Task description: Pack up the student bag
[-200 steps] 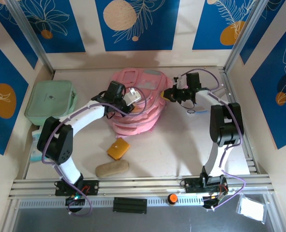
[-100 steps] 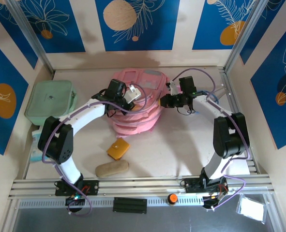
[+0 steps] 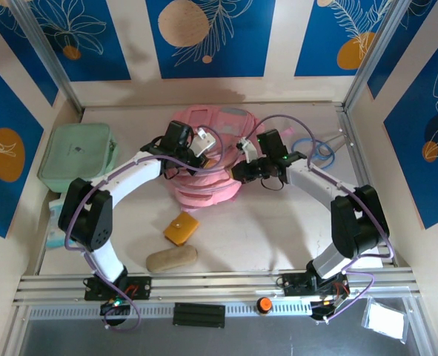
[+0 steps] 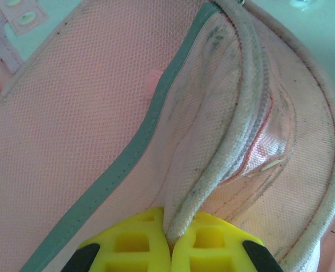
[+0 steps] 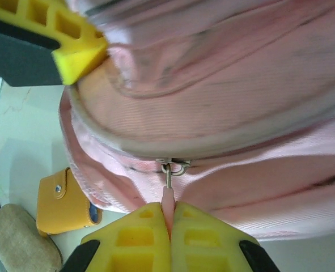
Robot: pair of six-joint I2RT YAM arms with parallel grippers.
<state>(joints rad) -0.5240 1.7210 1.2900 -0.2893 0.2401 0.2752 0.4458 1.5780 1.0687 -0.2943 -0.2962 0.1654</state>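
1. The right gripper has moved a short way towards the near edge, along the right flank of the large pink fabric student bag (image 3: 204,194). The left arm has held its spot on top.
2. The student bag sits mid-table, towards the far edge.
3. The right gripper (image 5: 168,218) has its jaws pressed together on the small pink zip pull tab (image 5: 167,197).
4. The left gripper (image 4: 168,241) is pinching a pale corded fold (image 4: 224,141) of the bag's pocket rim.
5. The mint green rectangular zip case (image 3: 78,156) hugs the left edge, apart from the bag.
6. The orange snap pouch (image 3: 181,228) and tan oval soft case (image 3: 172,258) lie near the bag, towards the near edge.
7. Open tabletop runs from the bag to the right edge.
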